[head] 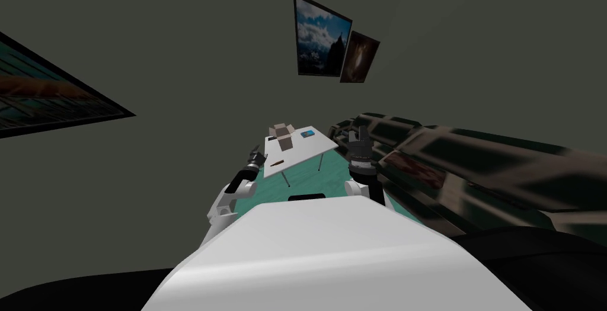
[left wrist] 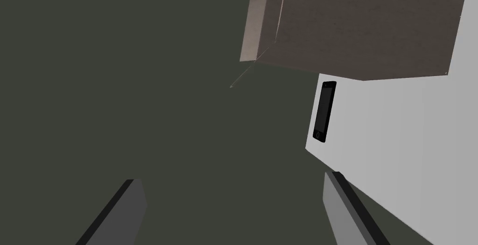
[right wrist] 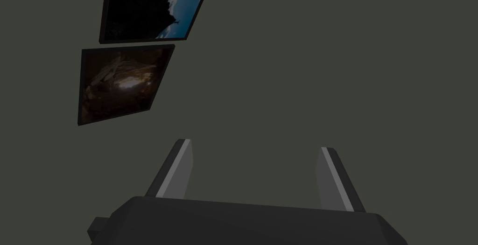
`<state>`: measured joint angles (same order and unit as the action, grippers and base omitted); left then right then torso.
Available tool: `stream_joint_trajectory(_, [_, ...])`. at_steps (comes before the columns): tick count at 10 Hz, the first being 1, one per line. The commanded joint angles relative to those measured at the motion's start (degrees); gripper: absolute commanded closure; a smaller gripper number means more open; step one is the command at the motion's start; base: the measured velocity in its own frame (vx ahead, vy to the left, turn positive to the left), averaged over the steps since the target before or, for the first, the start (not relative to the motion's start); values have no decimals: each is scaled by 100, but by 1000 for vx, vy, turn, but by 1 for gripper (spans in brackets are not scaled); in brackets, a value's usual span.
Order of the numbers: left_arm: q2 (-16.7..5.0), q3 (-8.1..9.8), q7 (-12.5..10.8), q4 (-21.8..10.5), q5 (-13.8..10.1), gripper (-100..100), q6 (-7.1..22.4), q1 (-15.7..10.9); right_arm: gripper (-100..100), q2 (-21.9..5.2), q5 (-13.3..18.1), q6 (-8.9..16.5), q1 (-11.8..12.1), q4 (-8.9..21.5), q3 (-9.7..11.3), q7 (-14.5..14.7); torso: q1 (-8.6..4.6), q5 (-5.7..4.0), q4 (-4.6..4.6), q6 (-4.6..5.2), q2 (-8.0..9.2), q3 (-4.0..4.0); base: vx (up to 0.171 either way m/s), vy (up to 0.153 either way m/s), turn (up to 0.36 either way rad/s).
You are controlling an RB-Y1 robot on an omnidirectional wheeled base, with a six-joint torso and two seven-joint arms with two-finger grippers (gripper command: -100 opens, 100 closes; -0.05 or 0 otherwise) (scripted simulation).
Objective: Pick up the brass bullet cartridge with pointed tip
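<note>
A small brown cartridge (head: 276, 163) lies on the white table (head: 308, 147) near its front left part. My left gripper (head: 259, 159) hovers at the table's left edge, a short way left of the cartridge. In the left wrist view its fingers (left wrist: 347, 209) stand wide apart, open and empty, beside the table's edge (left wrist: 401, 153). My right gripper (head: 358, 132) is raised to the right of the table, pointing up. The right wrist view shows its fingers (right wrist: 179, 170) apart with nothing between them.
An open cardboard box (head: 283, 135) (left wrist: 364, 27) stands on the table's far part. A black phone (left wrist: 324, 111) lies near the table edge, and a blue flat item (head: 307, 134) rests at the far right. A dark patterned sofa (head: 474, 165) runs along the right. The floor (head: 302, 180) is teal.
</note>
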<state>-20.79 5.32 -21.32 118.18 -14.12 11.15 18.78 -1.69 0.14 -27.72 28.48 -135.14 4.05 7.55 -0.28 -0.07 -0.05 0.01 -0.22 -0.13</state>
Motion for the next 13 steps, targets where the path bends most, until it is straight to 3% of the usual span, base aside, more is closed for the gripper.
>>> stream_joint_trajectory(1, [-22,12,-11,-126,-42,-100,259,-83,0,0,0,0,0,0,0,0,0,0,0,0,0,0,34,-74,4])
stream_joint_trajectory(6, [-334,210,-80,-518,-414,-100,1162,-241,0,0,0,0,0,0,0,0,7,1,0,-1,1,0,43,-79,-16])
stream_joint_trajectory(13, [-631,419,-47,-941,-756,-100,2200,-380,0,-1,0,0,0,0,-1,0,21,4,1,-1,8,4,36,-54,-30])
